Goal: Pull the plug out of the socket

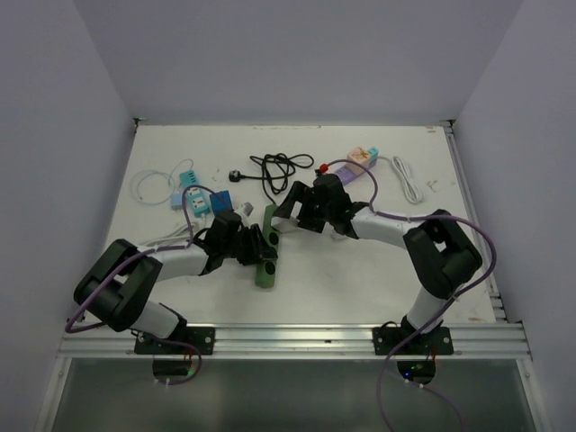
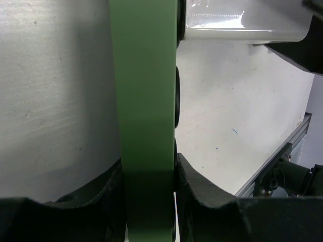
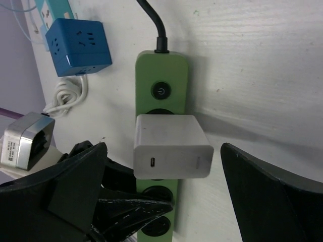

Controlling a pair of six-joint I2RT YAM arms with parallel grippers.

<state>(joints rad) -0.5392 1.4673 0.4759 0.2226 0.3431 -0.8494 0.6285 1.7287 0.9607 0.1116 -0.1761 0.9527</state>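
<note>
Top view, socket: a green power strip lies on the white table near its middle, where the two arms meet.
Top view, left gripper: set on the near half of the strip.
Top view, right gripper: over the strip's far half. The plug seems to sit under it, but it is too small to be sure of here.
Left wrist view, grip: both black fingers press on the strip's long sides, clamped tight on it.
Left wrist view, plug: the glossy white plug stands on the strip further along.
Right wrist view, plug: seated in the strip's end socket, just below the round power button.
Right wrist view, claw: spread wide, one finger on each side of the plug and apart from it, holding nothing.
Right wrist view, surroundings: a black cable leaves the strip's end, and a blue cube socket sits beside it.
</note>
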